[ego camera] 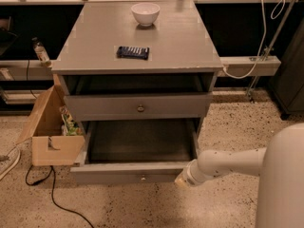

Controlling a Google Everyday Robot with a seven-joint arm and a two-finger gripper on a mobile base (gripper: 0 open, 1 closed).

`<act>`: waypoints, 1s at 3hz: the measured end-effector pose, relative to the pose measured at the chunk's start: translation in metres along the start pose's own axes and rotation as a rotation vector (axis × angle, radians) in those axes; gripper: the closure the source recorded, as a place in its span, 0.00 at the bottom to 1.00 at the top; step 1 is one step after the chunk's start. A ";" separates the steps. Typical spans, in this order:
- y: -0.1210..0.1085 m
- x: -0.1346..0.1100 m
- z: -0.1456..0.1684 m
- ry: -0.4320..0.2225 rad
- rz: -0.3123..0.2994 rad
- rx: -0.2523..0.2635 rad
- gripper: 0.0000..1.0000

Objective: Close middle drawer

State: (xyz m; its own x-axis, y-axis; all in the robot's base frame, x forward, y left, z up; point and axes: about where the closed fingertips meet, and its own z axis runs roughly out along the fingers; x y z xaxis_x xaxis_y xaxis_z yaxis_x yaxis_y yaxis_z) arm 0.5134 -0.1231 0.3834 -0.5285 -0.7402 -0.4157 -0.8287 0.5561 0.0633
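Our claw [182,178] sits by the pulled-out middle drawer [140,146], at the 3 o'clock end of its front; the claw's state, open or closed, we cannot tell.

1. I am looking down at the grey bench [180,37] from the front. A white bowl [145,13] sits near the back of its top, and a dark flat packet [133,52] lies nearer the front edge, well apart from the bowl.
2. The upper drawer [104,107] stands slightly out, with a brass knob [140,108] at its centre.
3. Below it the middle drawer [109,174] is pulled far out, and I can see the inside of its tray.
4. My hand [183,178] is low at the right end of that drawer's front. I cannot tell whether it is touching or just beside it. The white arm [232,163] reaches in from the right.
5. A cardboard box [52,148] stands open just left of the bench, and a black cable [54,196] trails over the speckled floor [228,127] in front of it.
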 end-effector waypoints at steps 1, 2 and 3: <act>-0.012 -0.008 0.001 -0.042 -0.072 0.032 1.00; -0.031 -0.019 0.000 -0.101 -0.188 0.072 1.00; -0.042 -0.025 -0.002 -0.137 -0.227 0.096 1.00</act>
State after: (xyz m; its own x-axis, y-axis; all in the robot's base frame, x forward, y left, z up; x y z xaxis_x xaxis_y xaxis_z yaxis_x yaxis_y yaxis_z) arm 0.5608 -0.1282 0.3928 -0.2961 -0.7953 -0.5289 -0.8984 0.4200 -0.1286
